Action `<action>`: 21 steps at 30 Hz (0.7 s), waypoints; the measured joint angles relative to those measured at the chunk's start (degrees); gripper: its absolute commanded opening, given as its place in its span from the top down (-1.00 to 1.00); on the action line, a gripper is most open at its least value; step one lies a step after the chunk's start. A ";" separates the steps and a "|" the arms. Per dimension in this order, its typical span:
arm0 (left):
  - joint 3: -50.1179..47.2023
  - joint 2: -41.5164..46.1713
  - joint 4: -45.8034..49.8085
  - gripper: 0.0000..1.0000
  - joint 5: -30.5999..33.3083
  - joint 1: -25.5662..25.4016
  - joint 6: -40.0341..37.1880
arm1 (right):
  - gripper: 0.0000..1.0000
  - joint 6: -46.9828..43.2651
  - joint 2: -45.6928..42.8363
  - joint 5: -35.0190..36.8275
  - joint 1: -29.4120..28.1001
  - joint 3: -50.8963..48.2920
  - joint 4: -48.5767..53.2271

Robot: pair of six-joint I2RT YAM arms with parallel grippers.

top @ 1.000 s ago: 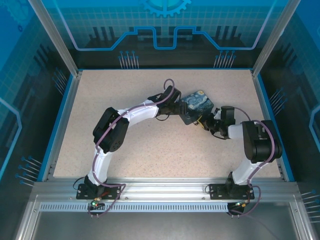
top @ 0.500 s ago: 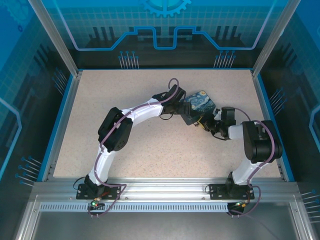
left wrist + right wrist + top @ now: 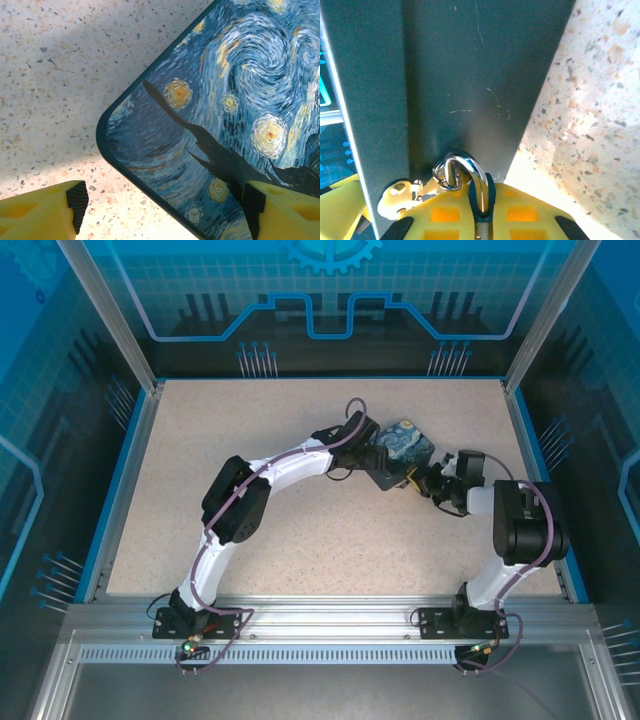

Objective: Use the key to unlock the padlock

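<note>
Left gripper (image 3: 160, 212) stands open, its two yellow fingers (image 3: 42, 215) spread wide on either side of a rounded corner of the box (image 3: 215, 115). One black-padded finger hangs over the speckled counter (image 3: 55, 75), and the other sits over the box's printed top, a swirling blue-and-yellow night sky. From the overhead camera this left gripper (image 3: 378, 453) is at the box's near-left edge, with the box (image 3: 408, 437) lying right of the middle of the counter (image 3: 250, 440). Right gripper (image 3: 418, 480) comes in from the opposite side, touching the box's near-right edge. Its wrist camera shows the right gripper (image 3: 480, 202) closed on the padlock (image 3: 489, 186). Only a sliver of the metallic body peeks out between the yellow fingers, while the silvery shackle (image 3: 474, 175) arches up out of them. That shackle passes through a small metal ring (image 3: 445, 179) fixed to the dark side wall of the box, next to a pale latch plate (image 3: 397, 197). The padlock thus hangs at the box's side, just above the counter, pinched in the right gripper.
</note>
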State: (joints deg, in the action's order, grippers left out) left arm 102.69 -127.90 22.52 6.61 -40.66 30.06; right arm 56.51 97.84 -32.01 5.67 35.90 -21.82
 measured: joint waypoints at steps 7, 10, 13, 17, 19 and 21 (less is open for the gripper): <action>0.26 -0.31 -0.33 -0.60 -0.04 -0.22 -0.04 | 1.00 0.35 -0.07 -1.22 3.02 0.02 0.48; 0.35 -0.42 -0.31 -0.60 -0.07 -0.22 -0.02 | 1.00 0.79 -1.14 1.25 5.73 -0.70 2.10; 0.48 -0.48 -0.28 -0.61 -0.20 -0.22 -0.02 | 1.00 1.90 -2.82 2.93 6.45 -2.19 2.16; 0.50 -0.48 -0.26 -0.69 -0.26 -0.22 -0.02 | 1.00 2.38 -4.26 2.89 6.34 -3.19 2.12; 0.37 -0.37 -0.26 -0.77 -0.28 -0.13 -0.02 | 1.00 2.34 -6.34 2.78 6.01 -4.28 2.43; -0.07 -0.02 -0.28 -0.87 -0.50 0.13 0.00 | 1.00 2.05 -9.55 2.27 5.14 -5.49 3.61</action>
State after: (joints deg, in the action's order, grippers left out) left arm 102.63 -127.92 22.24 6.11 -40.53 30.06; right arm 58.57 88.29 -29.74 10.81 30.41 -18.22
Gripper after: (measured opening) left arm 0.891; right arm 0.117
